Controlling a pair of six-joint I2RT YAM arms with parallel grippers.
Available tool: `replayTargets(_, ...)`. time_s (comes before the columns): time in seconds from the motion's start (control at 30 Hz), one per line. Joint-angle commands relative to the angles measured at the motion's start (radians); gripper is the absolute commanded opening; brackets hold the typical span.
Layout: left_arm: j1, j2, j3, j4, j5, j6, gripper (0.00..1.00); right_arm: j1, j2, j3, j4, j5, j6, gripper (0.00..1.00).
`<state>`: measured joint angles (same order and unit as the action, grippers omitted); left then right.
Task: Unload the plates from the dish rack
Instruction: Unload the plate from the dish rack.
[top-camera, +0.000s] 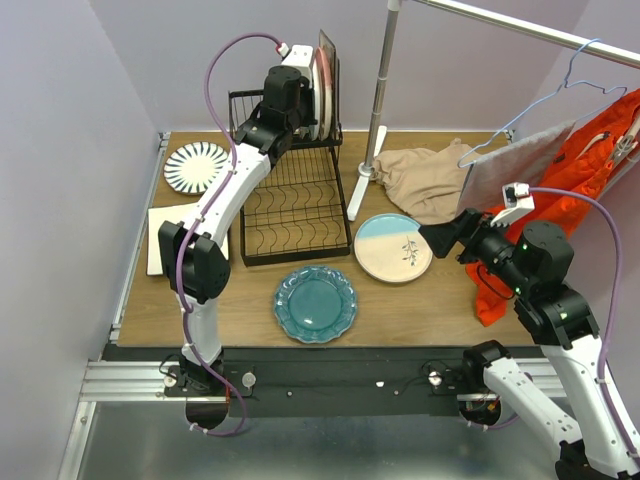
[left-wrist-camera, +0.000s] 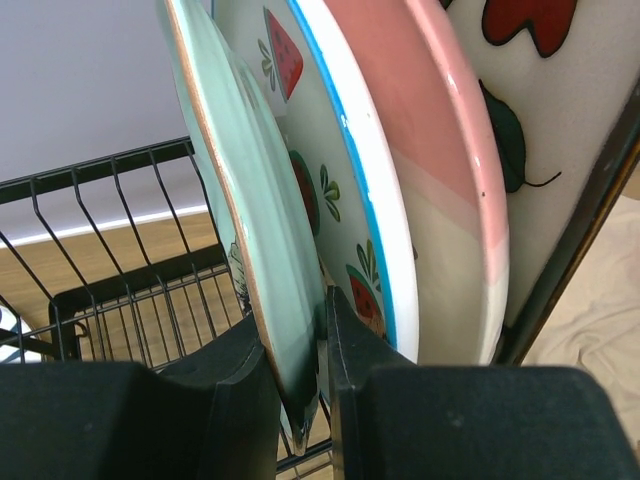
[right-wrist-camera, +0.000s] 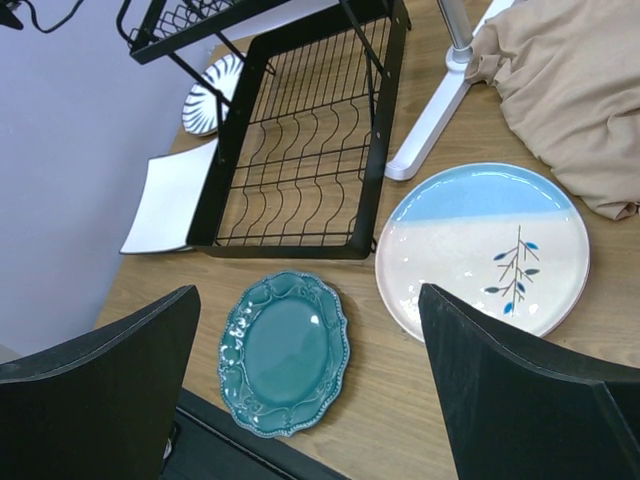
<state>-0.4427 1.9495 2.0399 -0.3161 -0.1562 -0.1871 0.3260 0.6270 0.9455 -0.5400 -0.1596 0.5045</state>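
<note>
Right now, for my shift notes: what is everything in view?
dish rack: one, black, back centre
pale green plate: one, upright in rack
blue-rimmed fruit plate: one, white, beside it
pink-cream plate: one, next along
dark-edged fruit plate: one, white, rack's end
striped plate: one, white-dark, left of rack
square plate: one, white, far left
teal plate: one, before rack
cream-blue plate: one, right of rack
rail stand: one, metal, right of rack
beige cloth: one, heaped by stand
grey cloth: one, hanging right
orange garment: one, hanging far right
left pincer: black, shut on pale green plate
right pincer: black, open, near cream-blue plate
</note>
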Motion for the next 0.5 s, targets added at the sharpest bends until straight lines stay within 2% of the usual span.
replayTargets(0.0,-0.017,-0.024,0.086,0.077,-0.029,0.044,0.00,0.001,-0.021,0.001,0.025,-0.005,0.000,0.99)
replayTargets(0.47,-0.024,-0.072,0.089,0.078,-0.008,0.045,0.00,0.001,-0.018,-0.008,0.026,-0.015,0.009,0.98)
